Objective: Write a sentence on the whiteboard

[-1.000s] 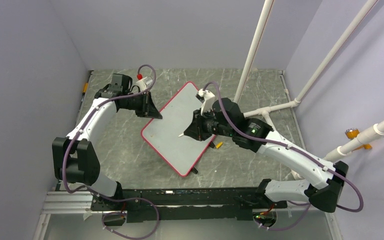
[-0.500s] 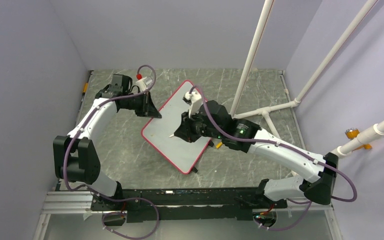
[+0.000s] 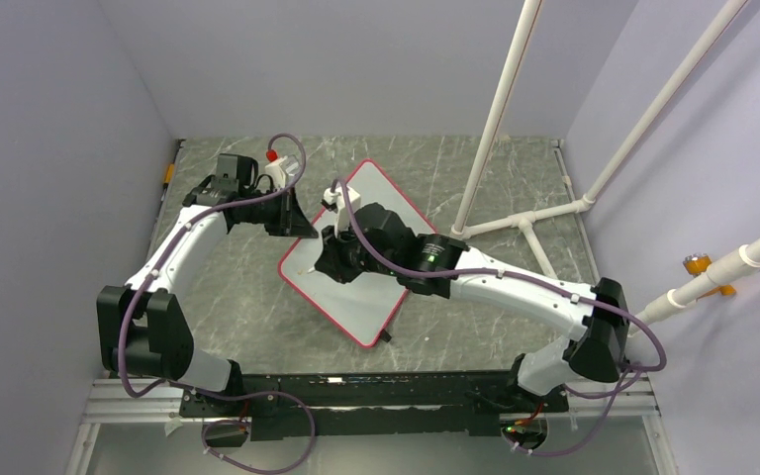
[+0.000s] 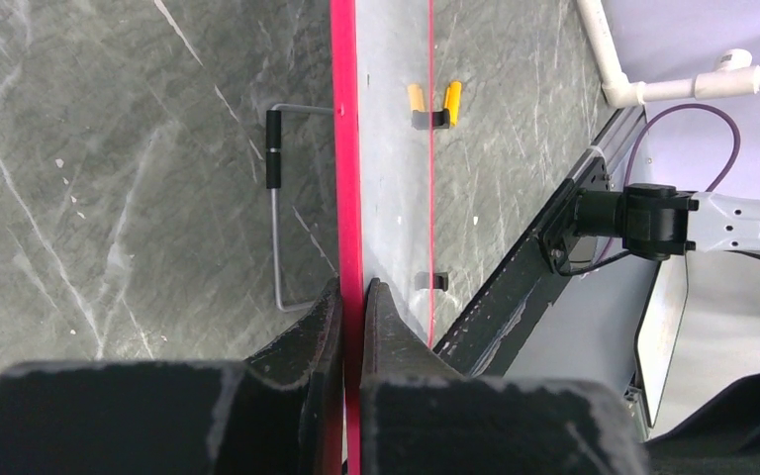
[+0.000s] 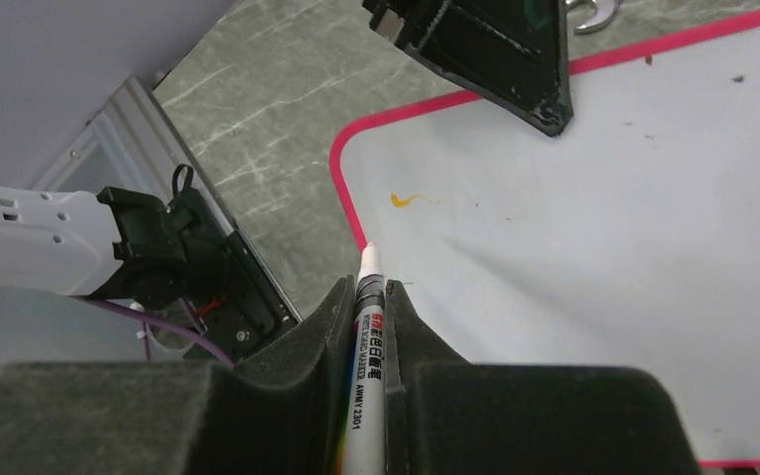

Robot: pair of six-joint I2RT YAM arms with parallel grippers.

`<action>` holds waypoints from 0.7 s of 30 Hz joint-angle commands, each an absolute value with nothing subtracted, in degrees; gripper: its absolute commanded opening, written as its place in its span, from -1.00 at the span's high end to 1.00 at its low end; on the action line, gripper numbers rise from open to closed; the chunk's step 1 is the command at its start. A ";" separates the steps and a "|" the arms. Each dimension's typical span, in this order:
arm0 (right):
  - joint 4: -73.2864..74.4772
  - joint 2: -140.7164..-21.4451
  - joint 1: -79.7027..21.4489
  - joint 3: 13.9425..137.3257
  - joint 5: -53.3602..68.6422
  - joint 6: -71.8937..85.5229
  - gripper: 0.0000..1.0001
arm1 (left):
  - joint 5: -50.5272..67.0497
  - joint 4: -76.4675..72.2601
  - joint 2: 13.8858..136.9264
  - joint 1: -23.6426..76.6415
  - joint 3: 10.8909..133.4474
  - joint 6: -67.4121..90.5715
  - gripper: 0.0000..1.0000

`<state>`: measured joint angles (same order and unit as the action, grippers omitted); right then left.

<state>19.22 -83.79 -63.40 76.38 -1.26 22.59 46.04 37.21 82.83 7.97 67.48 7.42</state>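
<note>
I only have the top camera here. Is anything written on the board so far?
Observer: Only one short orange squiggle, near a corner of the board. The right wrist view shows it.
Operator: What's in the right jaws?
Observer: A white marker. The jaws are shut on it, and its tip points at the board's edge by that corner. I cannot tell whether it touches.
Operator: And the left jaws?
Observer: Shut on the board's red frame, pinching it from both faces.
</note>
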 commanded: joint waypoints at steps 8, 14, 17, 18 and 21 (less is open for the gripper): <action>12.95 -87.33 -65.01 79.92 -5.05 22.56 1.00 | 42.97 32.83 80.44 7.82 67.00 5.30 1.00; 10.63 -89.40 -65.06 79.37 -6.34 23.08 1.00 | 43.08 32.44 80.33 7.82 66.81 5.89 1.00; 9.66 -89.83 -65.04 79.11 -6.99 23.35 1.00 | 43.31 32.35 80.38 7.82 66.72 5.97 1.00; 9.40 -90.00 -65.05 78.98 -7.33 23.44 1.00 | 43.39 32.28 80.41 7.82 66.76 6.04 1.00; 8.77 -90.80 -65.05 78.80 -7.92 23.76 1.00 | 43.17 32.34 80.42 7.82 66.71 6.08 1.00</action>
<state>13.21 -90.41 -64.77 77.65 -5.82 22.92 46.04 36.21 82.43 7.94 66.76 8.84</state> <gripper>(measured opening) 0.132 0.087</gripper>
